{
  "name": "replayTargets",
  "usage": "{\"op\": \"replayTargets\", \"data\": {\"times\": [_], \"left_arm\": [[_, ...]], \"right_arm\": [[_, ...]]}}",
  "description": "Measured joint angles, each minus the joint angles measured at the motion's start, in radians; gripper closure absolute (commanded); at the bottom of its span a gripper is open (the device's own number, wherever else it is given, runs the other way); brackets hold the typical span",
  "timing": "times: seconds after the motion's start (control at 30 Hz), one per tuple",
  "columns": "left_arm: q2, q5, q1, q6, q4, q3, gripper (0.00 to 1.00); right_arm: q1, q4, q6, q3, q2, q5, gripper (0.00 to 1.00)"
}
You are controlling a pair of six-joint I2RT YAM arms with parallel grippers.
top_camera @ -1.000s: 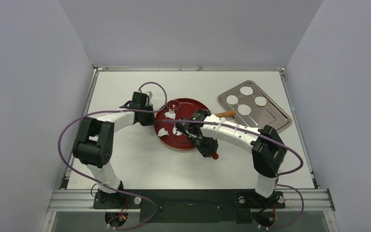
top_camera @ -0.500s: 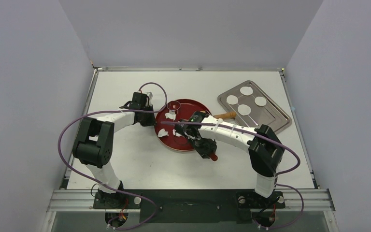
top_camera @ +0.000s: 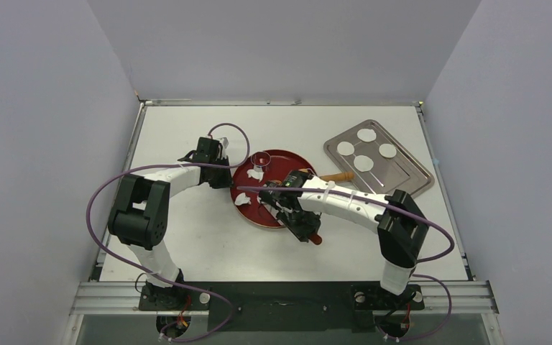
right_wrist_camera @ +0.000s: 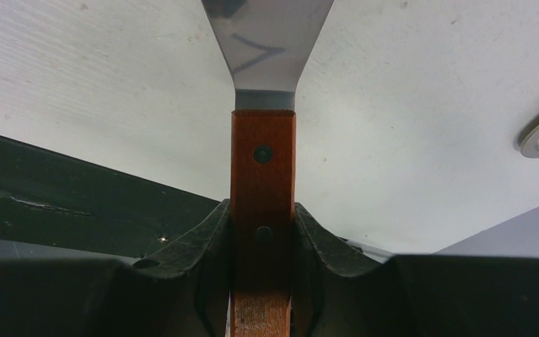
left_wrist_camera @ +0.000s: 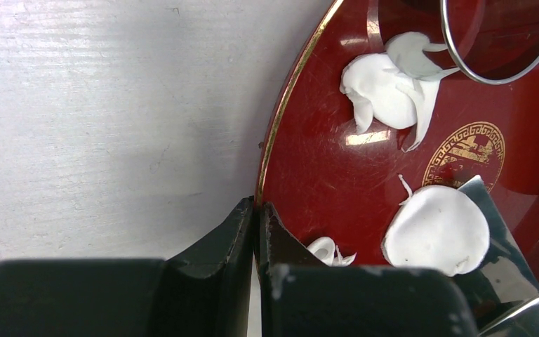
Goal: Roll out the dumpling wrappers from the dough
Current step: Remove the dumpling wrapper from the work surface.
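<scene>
One dough scrap (left_wrist_camera: 325, 248) half-hidden behind left tool (left_wrist_camera: 255, 210) pinching plate (left_wrist_camera: 309, 161) | spatula (right_wrist_camera: 262, 154) blade cropped

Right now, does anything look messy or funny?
Yes. The dough on the red plate is torn into ragged scraps, one with a thin tail, unlike the four neat round wrappers on the tray.
</scene>
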Motion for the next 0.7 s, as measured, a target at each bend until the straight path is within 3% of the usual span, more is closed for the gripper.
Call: {"op": "replayTargets", "data": {"times": [0.33,0.7], "left_arm": [[0.0,0.0,0.0,0.003,0.0,0.0,1.0],[0.0,0.002,0.0,0.003,0.0,0.0,1.0]], "right_arm": [[0.0,0.014,-0.006,0.096,0.093,-0.013,1.0],[-0.016,-0.013,0.039,0.041,0.053,-0.008,1.0]]}}
